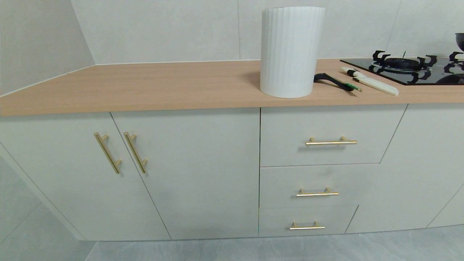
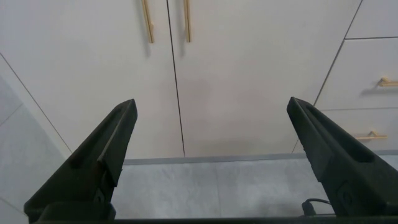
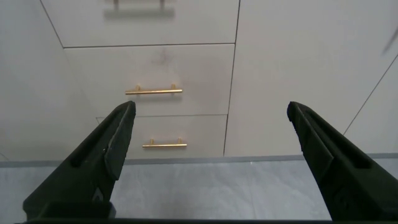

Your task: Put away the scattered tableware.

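Note:
On the wooden counter (image 1: 145,85) stands a tall white ribbed holder (image 1: 290,50). Just to its right lie a black-handled utensil (image 1: 331,80), a green-banded chopstick-like piece (image 1: 351,86) and a white knife (image 1: 373,82) with a cream handle. My left gripper (image 2: 211,112) is open and held low in front of the double cabinet doors (image 2: 174,74), with nothing between its fingers. My right gripper (image 3: 211,112) is open too, low in front of the drawers (image 3: 155,81), holding nothing.
A black gas hob (image 1: 409,67) sits at the counter's far right, beside the knife. Below the counter are two doors with gold handles (image 1: 121,152) and three stacked drawers (image 1: 326,141). The grey floor (image 1: 253,250) runs along the cabinet base.

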